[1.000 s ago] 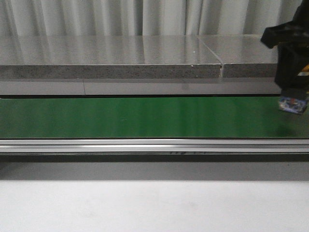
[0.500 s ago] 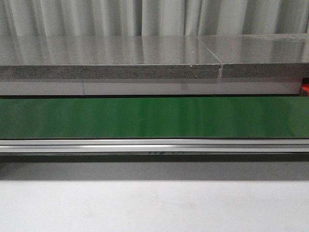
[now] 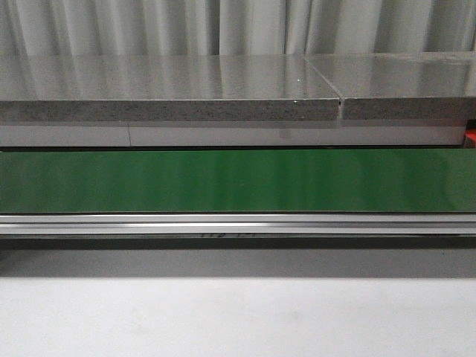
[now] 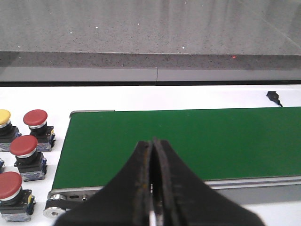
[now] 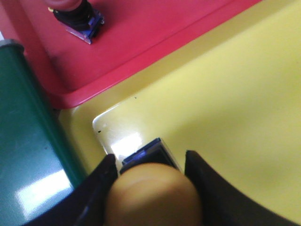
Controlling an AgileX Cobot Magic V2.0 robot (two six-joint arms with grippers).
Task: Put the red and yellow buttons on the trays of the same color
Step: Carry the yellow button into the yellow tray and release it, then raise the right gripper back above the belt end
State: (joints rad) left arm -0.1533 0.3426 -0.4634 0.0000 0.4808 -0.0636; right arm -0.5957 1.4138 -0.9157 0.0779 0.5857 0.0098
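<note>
Yellow button (image 5: 153, 195) pinched in right hand (image 5: 150, 188) over yellow tray (image 5: 235, 117); red tray (image 5: 155, 37) holds one button (image 5: 77, 14).

Red, yellow and green against grey and white

The conveyor belt (image 3: 238, 181) is a plain deep green, edged by a silver metal rail (image 3: 238, 223); beyond it lies a speckled grey stone slab (image 3: 171, 110) under pale grey pleated curtains (image 3: 223, 26), and the near table (image 3: 238, 320) is flat white. In the left wrist view, three buttons (image 4: 24, 145) have glossy red caps, a fourth (image 4: 3, 116) a yellow cap, all on black bodies with blue bases. The left gripper (image 4: 151, 188) is black. In the right wrist view, the red tray (image 5: 155, 42) is plain red, the yellow tray (image 5: 235, 117) plain yellow, and the yellow button (image 5: 153, 193) has an orange-yellow cap over a blue base between the black fingers (image 5: 204, 188).
</note>
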